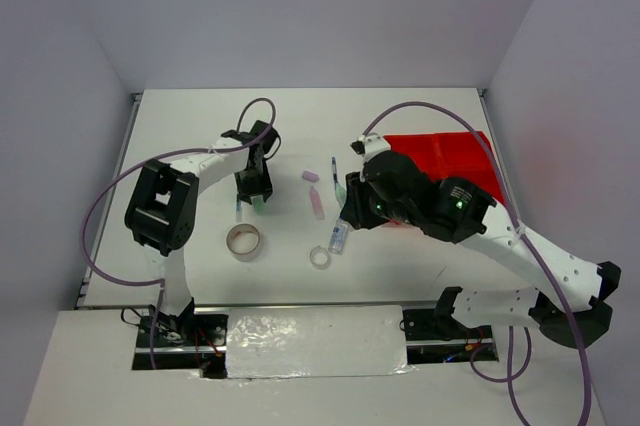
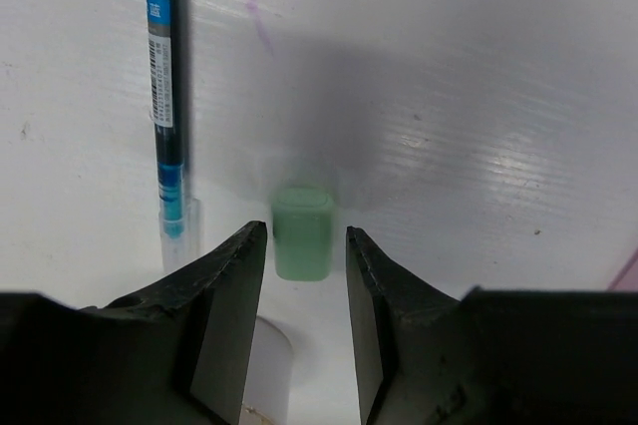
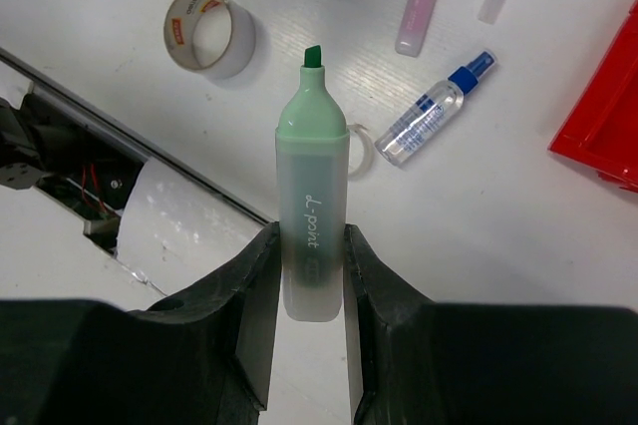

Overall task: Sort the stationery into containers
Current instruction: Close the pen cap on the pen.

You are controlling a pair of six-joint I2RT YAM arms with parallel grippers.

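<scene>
A white table [image 1: 420, 276] fills a booth closed in by three plain, pale lavender-grey panels: a back wall [image 1: 310, 6], a left wall [image 1: 50, 146] and a right wall [image 1: 580, 96], which carries a faint reddish tint low down. A thin metal rail [image 1: 108, 201] runs along the table's left edge. At the near edge lies a white ledge [image 1: 100, 366] with a glossy, wrinkled panel [image 1: 315, 341]. The light is soft and even, with blurred shadows.

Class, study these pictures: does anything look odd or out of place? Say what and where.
The green highlighter in the right claw has its tip bare, with no cap on. A small green piece, possibly that cap, stands on the table beside the pen. Faint purple marks stain the table nearby.
</scene>
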